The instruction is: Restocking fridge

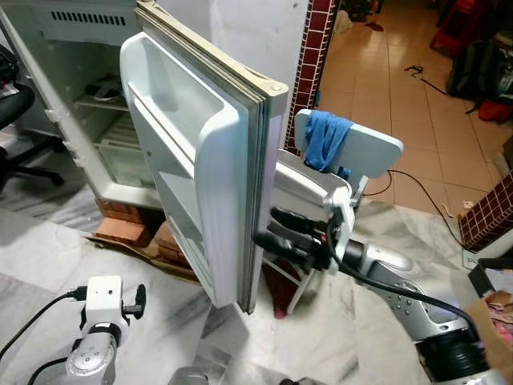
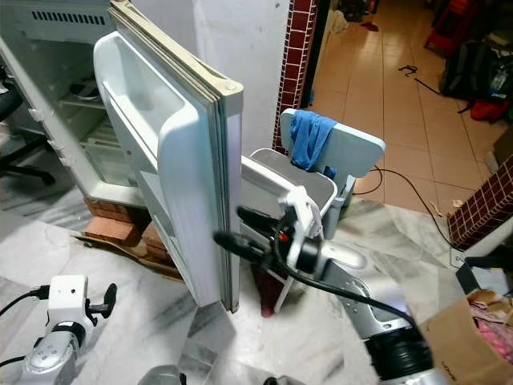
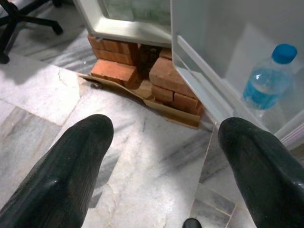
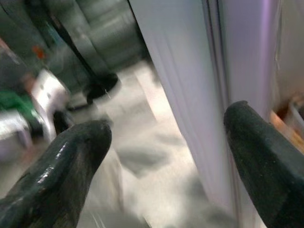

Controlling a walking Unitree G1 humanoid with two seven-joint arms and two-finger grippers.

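Note:
The white fridge (image 1: 96,120) stands open, and its door (image 1: 200,160) is swung out toward me with empty-looking shelves on its inner side. My right gripper (image 1: 271,228) is open at the door's outer edge (image 4: 190,95). My left gripper (image 1: 138,301) hangs low over the marble floor, open and holding nothing. In the left wrist view a clear water bottle with a blue cap (image 3: 268,78) stands in the door's lowest shelf.
The fridge rests on red bricks (image 1: 120,220) and flattened cardboard. Right behind the door stands a white chair (image 1: 369,148) with a blue cloth (image 1: 325,140) over its back. An office chair (image 1: 16,112) is at far left and a cardboard box (image 1: 489,321) at lower right.

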